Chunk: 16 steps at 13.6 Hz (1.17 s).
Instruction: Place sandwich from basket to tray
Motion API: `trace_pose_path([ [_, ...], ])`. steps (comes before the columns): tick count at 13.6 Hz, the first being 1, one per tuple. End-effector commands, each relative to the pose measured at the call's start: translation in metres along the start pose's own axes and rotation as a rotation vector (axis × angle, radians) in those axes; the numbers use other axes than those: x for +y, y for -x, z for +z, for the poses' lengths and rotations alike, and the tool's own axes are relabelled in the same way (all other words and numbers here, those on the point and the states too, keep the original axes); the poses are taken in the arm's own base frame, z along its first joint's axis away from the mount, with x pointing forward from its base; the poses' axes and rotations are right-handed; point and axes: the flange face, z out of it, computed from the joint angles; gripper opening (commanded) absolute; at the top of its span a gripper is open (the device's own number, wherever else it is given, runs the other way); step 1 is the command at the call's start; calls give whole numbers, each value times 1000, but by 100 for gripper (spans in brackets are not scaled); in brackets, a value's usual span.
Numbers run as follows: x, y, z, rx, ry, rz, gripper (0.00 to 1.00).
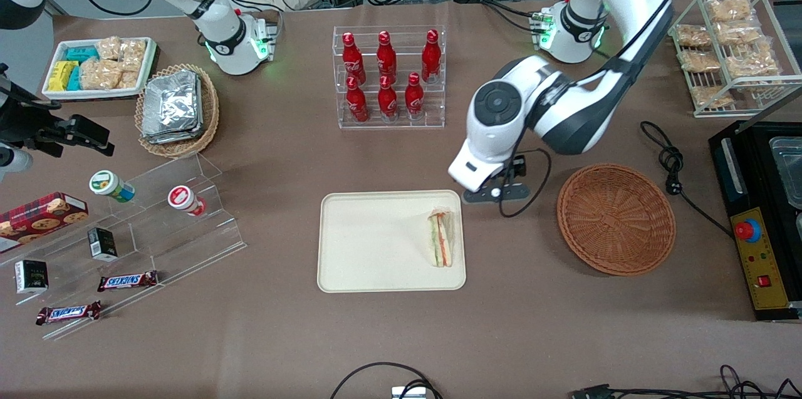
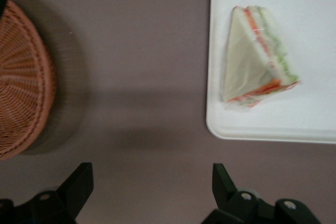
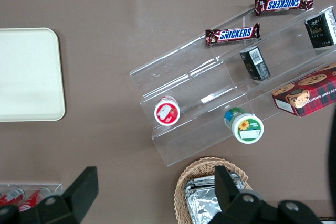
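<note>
Sandwich (image 1: pixel 441 238): stands on its edge on the tray, close to the tray's edge toward the working arm's end of the table; triangular wedge in clear wrap, orange-red and green filling showing along its cut side (image 2: pixel 255 56).
Tray (image 1: pixel 376 242): cream rectangular tray near the middle of the table; apart from the sandwich its surface is bare (image 2: pixel 315 124).
Basket (image 1: pixel 616 218): round reddish-brown wicker basket, beside the tray toward the working arm's end, well apart from it; nothing visible inside (image 2: pixel 21 87).
Gripper (image 1: pixel 495 192): hangs above bare tabletop between tray and basket, just beside the tray's corner farther from the front camera; fingers (image 2: pixel 79 182) spread wide with nothing between them, apparently clear of the table, though height is hard to judge.
Bottle rack (image 1: pixel 390 76): clear rack of red bottles, farther from the front camera than the tray.
</note>
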Motion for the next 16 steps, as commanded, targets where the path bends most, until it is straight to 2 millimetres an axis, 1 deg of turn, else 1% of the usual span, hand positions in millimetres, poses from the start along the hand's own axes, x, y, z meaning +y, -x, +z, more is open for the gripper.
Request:
trace_pose_path([
  [1, -58, 5, -22, -3, 6, 51, 100],
  [3, -91, -3, -44, -23, 7, 39, 100],
  [4, -98, -5, -53, -31, 4, 41, 100],
  [6, -100, -9, -66, -19, 8, 44, 100],
  [10, -107, -17, -71, -7, 24, 88, 100],
  [12, -115, -23, -78, 10, 18, 113, 100],
  [13, -126, -25, -85, 27, -11, 125, 100],
  [14, -137, -28, -84, 5, 7, 119, 100],
  [15, -163, -36, -83, -15, 27, 102, 100],
  [16, -192, -45, -83, -29, 60, 128, 100],
])
